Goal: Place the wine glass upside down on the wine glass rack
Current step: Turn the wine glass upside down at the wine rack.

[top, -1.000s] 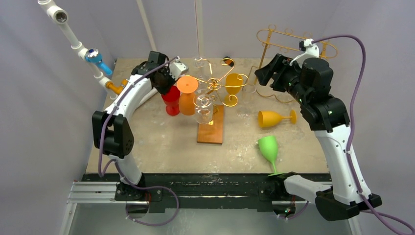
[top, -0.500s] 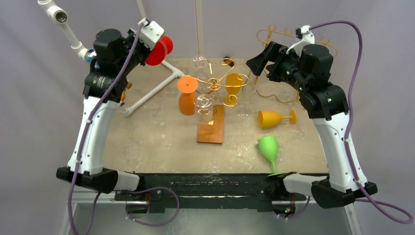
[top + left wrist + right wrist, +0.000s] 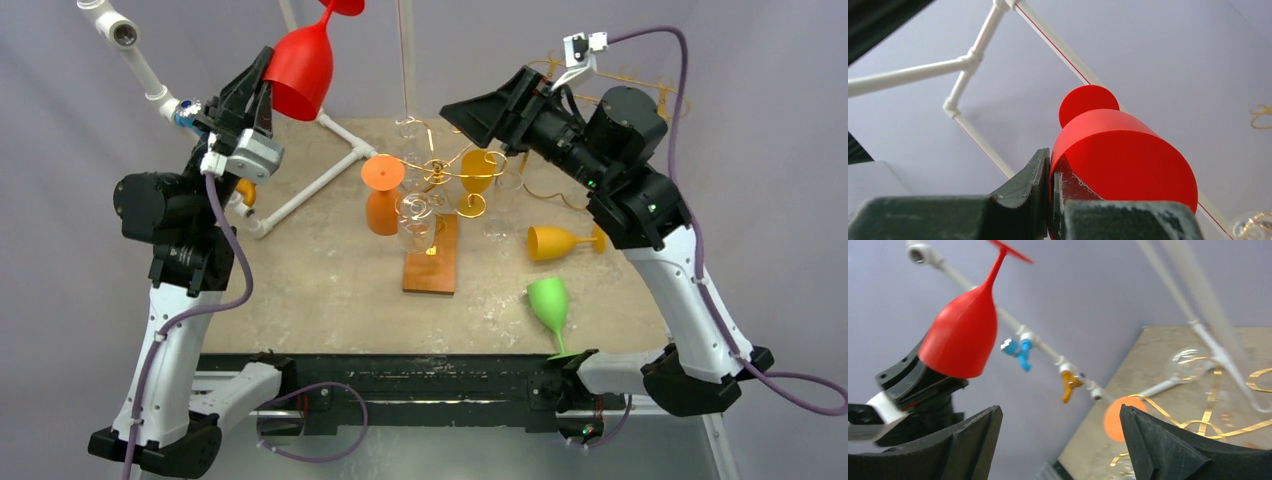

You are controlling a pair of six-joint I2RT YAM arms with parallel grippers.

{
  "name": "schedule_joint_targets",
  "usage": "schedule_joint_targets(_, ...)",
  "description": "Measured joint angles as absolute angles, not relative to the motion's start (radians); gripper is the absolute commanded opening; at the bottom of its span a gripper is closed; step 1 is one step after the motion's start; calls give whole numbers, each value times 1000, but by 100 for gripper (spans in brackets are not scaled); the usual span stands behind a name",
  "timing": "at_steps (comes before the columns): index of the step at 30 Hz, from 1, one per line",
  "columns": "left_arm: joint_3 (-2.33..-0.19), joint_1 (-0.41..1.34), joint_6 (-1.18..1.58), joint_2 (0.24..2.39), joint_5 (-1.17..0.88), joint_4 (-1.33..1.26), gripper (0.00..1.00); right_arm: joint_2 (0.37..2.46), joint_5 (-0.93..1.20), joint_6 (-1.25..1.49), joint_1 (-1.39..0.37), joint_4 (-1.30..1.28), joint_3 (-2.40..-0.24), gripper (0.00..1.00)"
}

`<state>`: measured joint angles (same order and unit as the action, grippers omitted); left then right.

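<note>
Left jaws: clamped on rim of red wine glass point(image 3: 300, 65), foot up, tilted, high above bench point(image 3: 330, 290) at 11 o'clock. Gold rack point(image 3: 440, 170) near bench centre. Right jaws: wide, empty, aloft at 1 o'clock.

- Top cam: fixed, high up & behind both arm bases, looks down on the whole table point(image 3: 320, 300). Bases at 6 o'clock, back wall at 12. Farthest off, widest view.
- L wrist cam: sits right behind the left gripper point(image 3: 1050, 165), aimed up & toward approx. 1 o'clock at the wall. Red glass point(image 3: 1118, 150) v. close, fills lower centre.
- R wrist cam: looks out betw. the spread fingers of the right gripper point(image 3: 1060, 412), facing approx. 9 o'clock across the scene, mid range.
- Shared: red glass in all 3 views. Top & R wrist cams also both catch the blue valve point(image 3: 200, 125), gold rack point(image 3: 440, 170) & orange glass point(image 3: 383, 172).
</note>
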<state>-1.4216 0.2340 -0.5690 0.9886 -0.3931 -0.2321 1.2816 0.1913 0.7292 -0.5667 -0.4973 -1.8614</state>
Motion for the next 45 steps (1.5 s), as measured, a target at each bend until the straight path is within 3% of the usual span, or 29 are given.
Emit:
schedule_joint_targets(8, -1314, 234, -627, 952, -453, -465, 0, 1302, 173, 856, -812, -10, -1604, 99)
schedule_joint_targets(21, -1156, 234, -766, 848, -638, -628, 0, 1505, 177, 981, -914, 511, -1612, 99)
schedule_joint_targets(36, -1116, 230, -830, 818, -675, -714, 0, 1703, 287, 1187, -976, 757, -1752, 99)
schedule_joint_targets(45, -1114, 230, -857, 811, -681, -711, 0, 1734, 329, 1216, -986, 783, -1777, 67)
